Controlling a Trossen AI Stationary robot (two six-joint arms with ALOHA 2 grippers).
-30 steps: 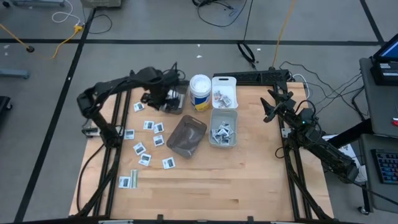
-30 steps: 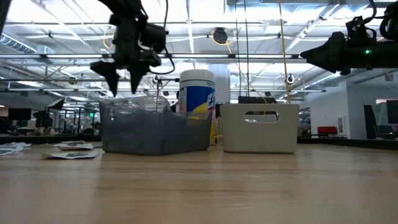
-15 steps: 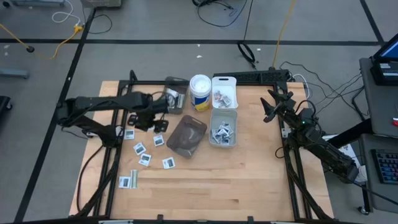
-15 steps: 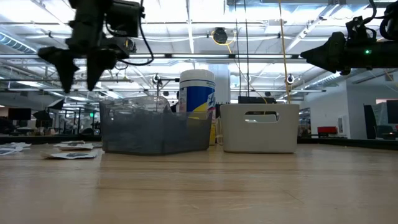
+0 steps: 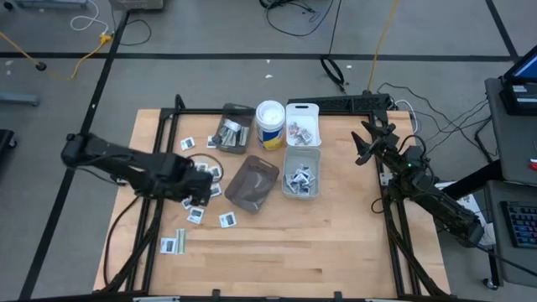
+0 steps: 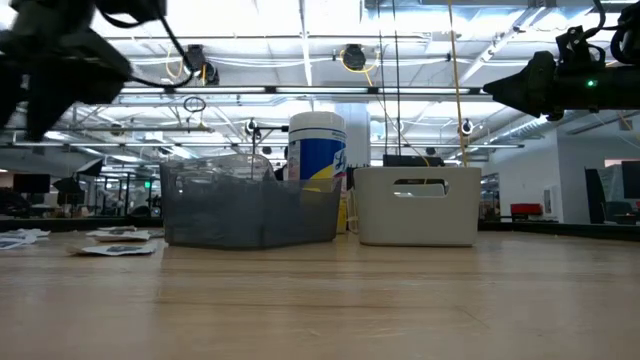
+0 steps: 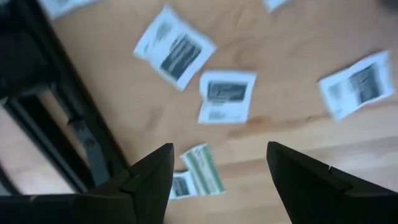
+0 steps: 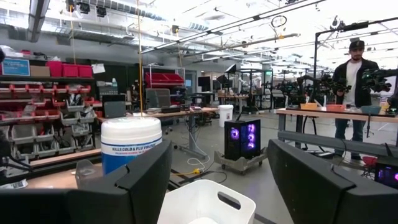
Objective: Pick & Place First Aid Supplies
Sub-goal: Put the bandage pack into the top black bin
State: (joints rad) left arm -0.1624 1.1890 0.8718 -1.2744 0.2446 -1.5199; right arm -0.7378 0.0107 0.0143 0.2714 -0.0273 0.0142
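Several first aid supplies lie flat and loose on the table's left half: white square packets (image 5: 195,216) (image 5: 226,220) (image 5: 186,144) and pale green strips (image 5: 173,243). My left gripper (image 5: 200,188) hovers open above them, pointing down. Its wrist view shows white packets (image 7: 227,94) (image 7: 175,48) and a green strip (image 7: 205,173) below the open fingers (image 7: 219,147), none touched. More packets lie in the clear bin (image 5: 232,132) and in two white bins (image 5: 302,124) (image 5: 300,174). My right gripper (image 5: 362,149) waits open at the table's right edge, raised (image 8: 217,147).
A smoky bin (image 5: 252,183) stands mid-table, just right of my left gripper. A white wipes canister (image 5: 269,124) stands at the far side between the clear bin and the white bins. The table's near half is mostly bare wood (image 5: 294,252). A person (image 8: 356,87) stands far off in the room.
My left gripper has swung from above the clear bin at the far side toward the table's near left, over the loose packets, sinking a little and rolling about its own line. It has stayed open and holds nothing.
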